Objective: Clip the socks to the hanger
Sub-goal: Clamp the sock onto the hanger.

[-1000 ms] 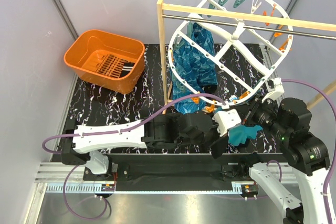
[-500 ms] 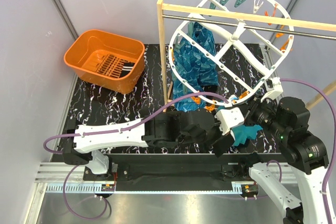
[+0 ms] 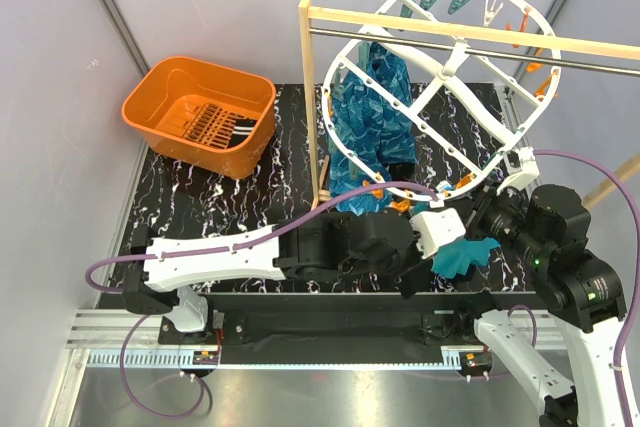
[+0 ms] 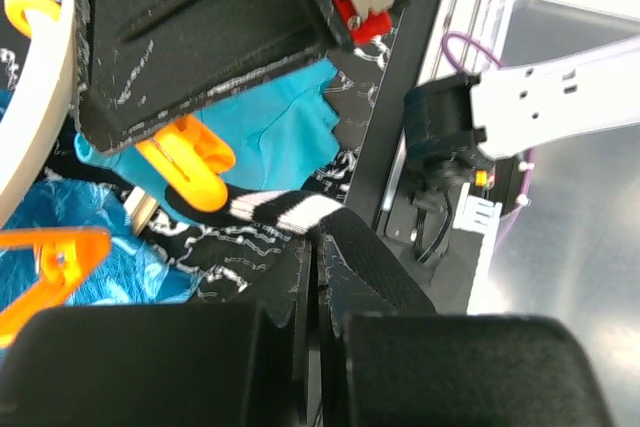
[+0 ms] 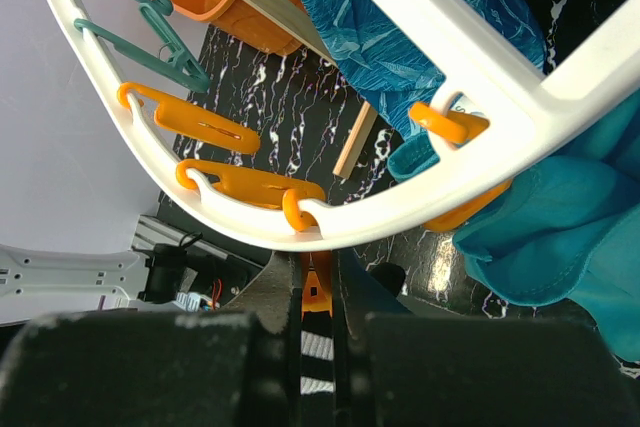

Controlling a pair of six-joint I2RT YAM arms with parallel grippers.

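The sock [image 4: 265, 209] looked light and limp, a thin black knit with white bands. It would sag wherever it was not held and could slip out of a weak pinch. The cuff end seemed the best place to hold it, leaving a short free edge to feed into a clip.

The left tool [image 4: 315, 257] had its fingers pressed together on one end of the sock, well above the desk [image 3: 250, 197]. From there the sock ran toward the lower rim of the hanger [image 5: 390, 222]. The right tool [image 5: 318, 269] was closed on an orange clip [image 5: 317, 297] hanging from that rim, probably squeezing its handles. The clip was hard, springy plastic that could snap back if the grip eased.

The fingers hid the clip's mouth, so I could not tell whether it gaped or whether the sock was already inside it. A striped patch showed just below the clip in the right wrist view. From above, both tools crowded under the rim beside the teal cloth [image 3: 465, 255], and the sock could not be seen there. The other socks [image 3: 215, 127] lay in the basket [image 3: 150, 107], well apart, and their number was hard to make out.
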